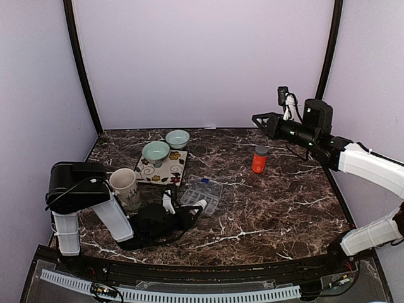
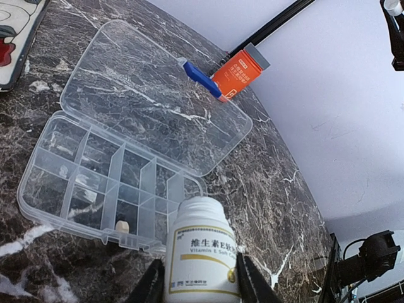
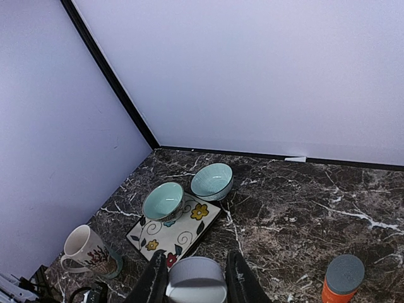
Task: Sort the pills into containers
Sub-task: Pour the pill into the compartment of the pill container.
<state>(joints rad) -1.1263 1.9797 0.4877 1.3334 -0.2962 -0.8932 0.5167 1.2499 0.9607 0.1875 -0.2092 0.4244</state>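
White pill bottle (image 2: 202, 252), its yellow-banded label facing the wrist camera, is clamped between the two fingers of the left gripper (image 2: 201, 287). The jaws stand partly closed and press on both sides of the bottle's body. The bottle's top end points toward the near long edge of the organiser box (image 2: 38, 196) and is close to it. The bottle's mouth is open.

The box is clear plastic and lies on the dark marble table (image 1: 271, 208), left of centre and just beyond the left gripper. Its lid (image 2: 151, 95) is folded back flat on the table, with a blue latch (image 2: 202, 79) at the lid's far edge. Dividers split the box into small cells (image 2: 95, 189). One pale pill (image 2: 123, 225) lies in a cell of the row nearest the bottle. It cannot be told whether the other cells hold pills.

Right gripper (image 3: 197, 278) hangs above the far right of the table, closed on a round pale-grey cap (image 3: 197, 283) with a finger on each side. An orange bottle (image 1: 259, 159) with a grey top (image 3: 345, 273) stands upright near it, well apart from the box.

Left of the box:
- a cream mug (image 1: 125, 186);
- a floral tile (image 1: 165, 172) carrying one pale green bowl (image 1: 156, 152);
- a second green bowl (image 1: 178, 138) just beside the tile's far corner.
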